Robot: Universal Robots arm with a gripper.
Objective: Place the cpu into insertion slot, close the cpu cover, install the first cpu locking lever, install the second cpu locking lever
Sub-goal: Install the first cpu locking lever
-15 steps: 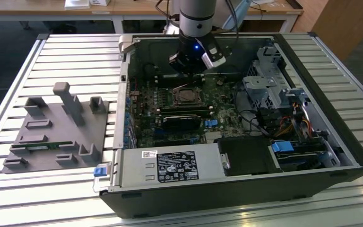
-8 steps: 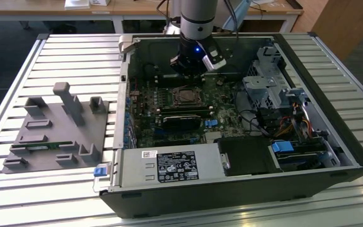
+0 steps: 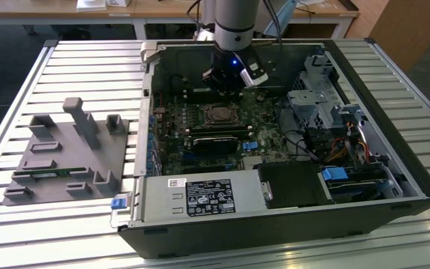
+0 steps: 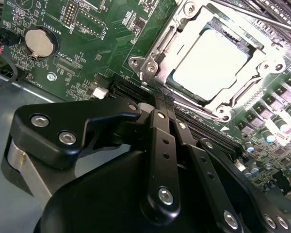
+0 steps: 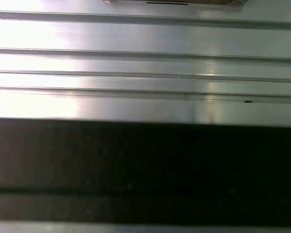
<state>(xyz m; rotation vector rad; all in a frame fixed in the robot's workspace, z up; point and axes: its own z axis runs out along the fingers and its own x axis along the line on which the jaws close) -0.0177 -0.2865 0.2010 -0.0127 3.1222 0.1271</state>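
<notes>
Slatted metal table [image 3: 65, 61] carries open pc case [image 3: 394, 168]; cpu [image 4: 211, 63] sits in insertion slot [image 3: 219, 114] under closed cpu cover [image 4: 262, 58], gripper [image 4: 157, 104] with jaws pressed together hovering just beside socket's far edge, holding nothing.

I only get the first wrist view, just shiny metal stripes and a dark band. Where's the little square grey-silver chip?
Observer: The small flat grey-silver cpu lies in the square silver-rimmed insertion slot on the green circuit board.
Operator: Is its lid on?
Observer: The thin silver cpu cover frames the chip, which shows through its window. It looks lowered.
Operator: Where's the robot's hand?
Observer: In the exterior view, the black gripper hangs inside the open black computer case, just beyond the socket.
</notes>
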